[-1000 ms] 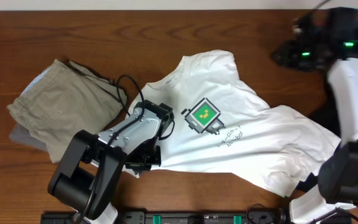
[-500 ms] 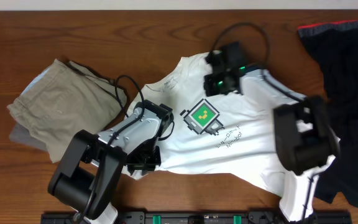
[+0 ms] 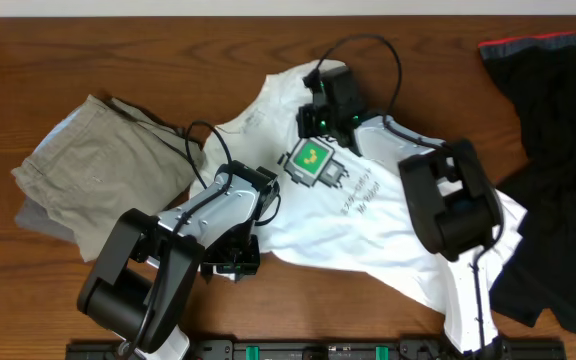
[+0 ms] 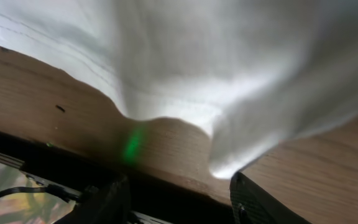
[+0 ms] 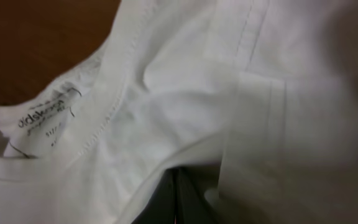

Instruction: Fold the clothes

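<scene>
Soft, limp white T-shirt (image 3: 388,215) on the counter (image 3: 118,40), probably best gripped at seams; right claw (image 5: 178,196) pinches near its collar (image 5: 114,106), left claw (image 4: 179,199) spread.

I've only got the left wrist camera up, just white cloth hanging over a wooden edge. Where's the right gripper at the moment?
Observer: The right gripper is at the neckline of the white T-shirt, shut on fabric beside the collar label.
Operator: Is the print showing?
Observer: Yes, the green robot print faces up, close to that gripper.
Operator: Anything else on the table?
Observer: A khaki garment lies left of the shirt, and a black garment with a red stripe lies at the right.
</scene>
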You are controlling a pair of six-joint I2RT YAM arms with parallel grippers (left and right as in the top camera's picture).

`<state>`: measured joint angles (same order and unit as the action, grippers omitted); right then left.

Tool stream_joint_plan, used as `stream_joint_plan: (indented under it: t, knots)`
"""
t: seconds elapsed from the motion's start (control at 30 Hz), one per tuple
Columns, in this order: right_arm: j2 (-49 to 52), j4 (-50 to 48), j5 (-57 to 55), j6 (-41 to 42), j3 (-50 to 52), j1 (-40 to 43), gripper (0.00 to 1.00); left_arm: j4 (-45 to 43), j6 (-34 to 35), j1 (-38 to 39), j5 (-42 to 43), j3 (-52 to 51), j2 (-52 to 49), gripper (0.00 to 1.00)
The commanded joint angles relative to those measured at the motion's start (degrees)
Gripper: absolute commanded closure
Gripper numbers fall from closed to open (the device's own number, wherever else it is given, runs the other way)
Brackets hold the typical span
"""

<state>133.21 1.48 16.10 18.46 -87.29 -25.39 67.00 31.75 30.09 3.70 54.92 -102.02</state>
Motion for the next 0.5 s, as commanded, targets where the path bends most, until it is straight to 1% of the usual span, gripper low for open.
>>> stream_joint_plan:
  t: [0.0, 0.13, 0.17, 0.33, 0.37, 0.4, 0.43, 0.47]
  knots:
    - [10.4, 1.9, -3.8, 1.2, -2.2, -2.6, 0.99, -0.2, 0.5, -0.2, 1.0, -0.1, -0.8, 0.46]
    - [14.7, 2.5, -3.1, 1.0, -13.1, -4.7, 0.99, -0.5, 0.5, -0.2, 1.0, 0.9, -0.8, 0.46]
    - [15.7, 3.4, -1.6, -0.4, -17.0, -5.3, 0.99, -0.5, 0.5, -0.2, 1.0, 1.5, -0.8, 0.46]
    - [15.3, 11.1, -1.2, -6.7, -26.8, -6.1, 0.99, -0.8, 0.5, -0.2, 1.0, 2.6, -0.8, 0.45]
    - [14.8, 13.8, -1.3, -7.4, -28.7, -5.8, 0.94, -1.0, 0.5, -0.2, 1.0, 2.7, -0.8, 0.45]
    - [14.2, 16.5, -1.3, -8.1, -30.4, -5.4, 0.85, -1.4, 0.5, -0.2, 1.0, 2.8, -0.8, 0.45]
    - [13.2, 20.0, -1.3, -8.8, -32.3, -4.6, 0.79, -1.8, 0.5, -0.2, 1.0, 2.9, -0.8, 0.45]
    - [12.0, 23.2, -1.3, -9.7, -33.6, -3.8, 0.75, -2.0, 0.4, -0.2, 0.9, 3.1, -0.8, 0.45]
